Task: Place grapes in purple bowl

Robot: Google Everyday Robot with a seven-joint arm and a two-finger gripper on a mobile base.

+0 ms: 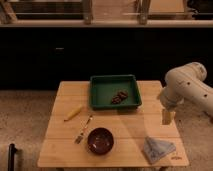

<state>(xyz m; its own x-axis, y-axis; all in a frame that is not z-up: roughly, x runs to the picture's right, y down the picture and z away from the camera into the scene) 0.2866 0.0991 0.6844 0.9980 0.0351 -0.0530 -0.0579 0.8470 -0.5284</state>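
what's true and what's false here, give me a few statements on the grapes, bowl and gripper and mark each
1. The grapes lie in the green tray. True.
2. The purple bowl holds the grapes. False: the grapes are in the tray, farther back on the table than the bowl.
3. The fork lies just to the picture's left of the purple bowl. True.
4. The gripper hangs over the green tray. False: it is near the table's edge on the picture's right, beside the tray.
5. The grey cloth lies under the fork. False: it lies near the table's front corner on the picture's right, below the gripper in the view.
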